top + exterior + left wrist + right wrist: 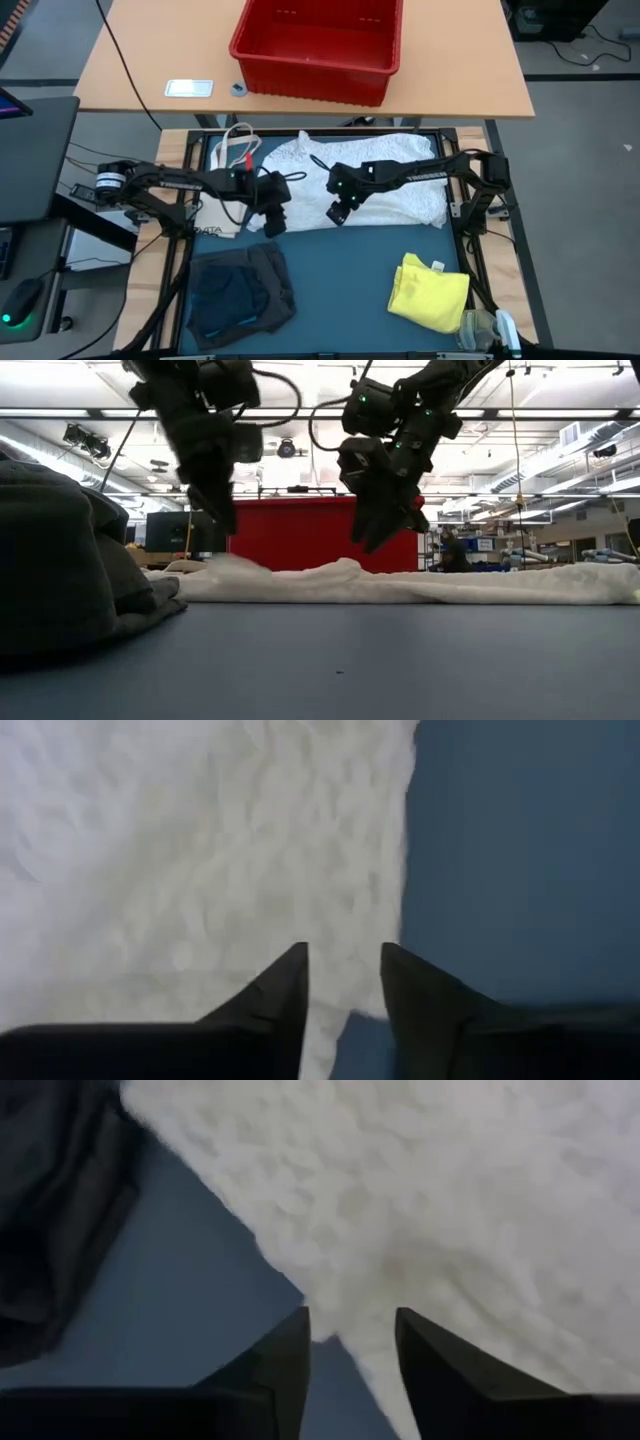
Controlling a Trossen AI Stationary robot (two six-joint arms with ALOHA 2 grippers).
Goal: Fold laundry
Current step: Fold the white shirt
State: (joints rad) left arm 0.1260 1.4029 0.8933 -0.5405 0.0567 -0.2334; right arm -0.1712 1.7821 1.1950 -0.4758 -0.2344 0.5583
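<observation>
My left hand and right hand hover released over the white lacy garment's near edge. I should grasp both edge points evenly and lift together, so the fold stays straight.

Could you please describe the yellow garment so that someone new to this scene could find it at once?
Start at the blue mat and go to the near corner on the right arm's side. The yellow garment lies there folded into a flat packet, apart from the white lacy garment. It is the only bright yellow thing on the mat.
</observation>
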